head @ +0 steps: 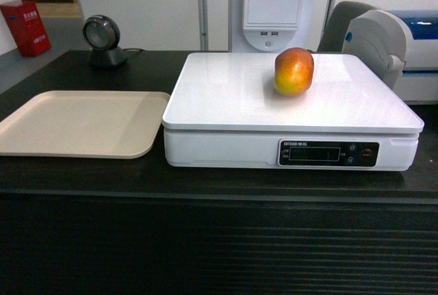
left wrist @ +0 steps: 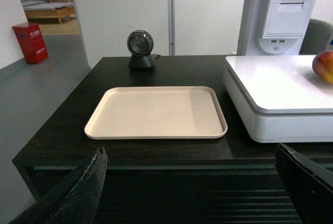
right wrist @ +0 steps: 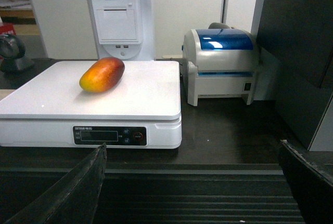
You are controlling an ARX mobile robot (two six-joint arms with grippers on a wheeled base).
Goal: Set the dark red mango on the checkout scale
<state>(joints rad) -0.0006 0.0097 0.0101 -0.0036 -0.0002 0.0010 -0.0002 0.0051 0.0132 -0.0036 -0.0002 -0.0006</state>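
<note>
The dark red mango (head: 294, 71) lies on the white platform of the scale (head: 226, 96), toward its back right; it also shows as an oval in the right wrist view, mango (right wrist: 102, 75) on scale (right wrist: 145, 99), and at the edge of the left wrist view, mango (left wrist: 323, 66). The scale stands on the black checkout counter (head: 205, 178). My left gripper (left wrist: 190, 154) is open and empty, held in front of the counter's ribbed face. My right gripper (right wrist: 192, 151) is open and empty too, before the counter edge. Neither gripper shows in the head view.
A beige flat tray (head: 82, 122) lies left of the scale. A round barcode scanner (head: 102, 38) sits at the back left, a white receipt terminal (head: 274, 4) behind the scale, and a blue-topped label printer (right wrist: 221, 65) to its right. A dark panel (right wrist: 302, 52) stands far right.
</note>
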